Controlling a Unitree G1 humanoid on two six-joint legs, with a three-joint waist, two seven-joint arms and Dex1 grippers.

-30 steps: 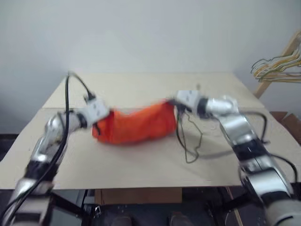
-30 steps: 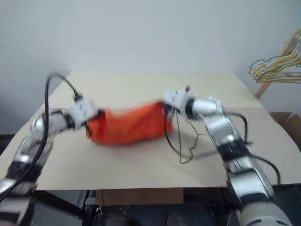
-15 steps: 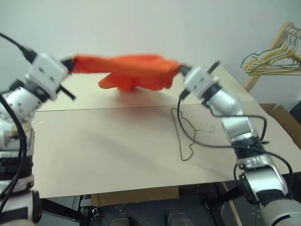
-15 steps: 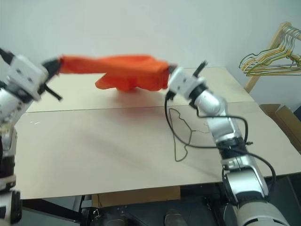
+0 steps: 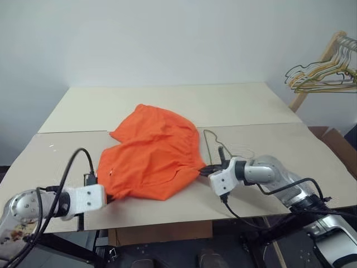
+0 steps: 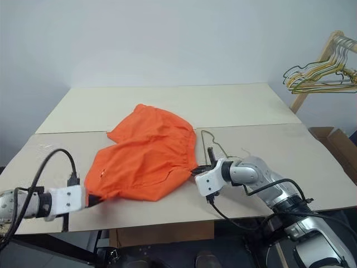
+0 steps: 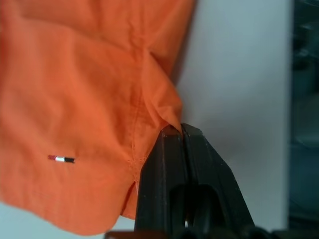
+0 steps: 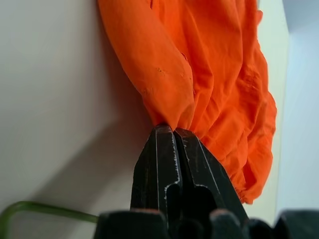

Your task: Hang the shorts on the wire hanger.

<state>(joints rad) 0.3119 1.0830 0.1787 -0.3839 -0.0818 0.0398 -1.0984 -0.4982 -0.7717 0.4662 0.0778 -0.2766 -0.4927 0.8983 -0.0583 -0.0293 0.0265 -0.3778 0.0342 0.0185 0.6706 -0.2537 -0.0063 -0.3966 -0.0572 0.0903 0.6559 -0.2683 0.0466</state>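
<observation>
Since half a second ago the shorts (image 5: pixel 149 158) have come down from mid-air and now lie spread flat on the table (image 5: pixel 234 109), probably laid out so the legs can be fed onto the wire hanger (image 5: pixel 215 140). Their long axis runs from about 1 o'clock down to 7 o'clock. Left gripper (image 5: pixel 104 195), at 8 o'clock, is clamped on one near corner, and right gripper (image 5: pixel 204 169), at 4 o'clock, pinches the other. Just beyond that corner, at 3 o'clock, lies the hanger.
</observation>
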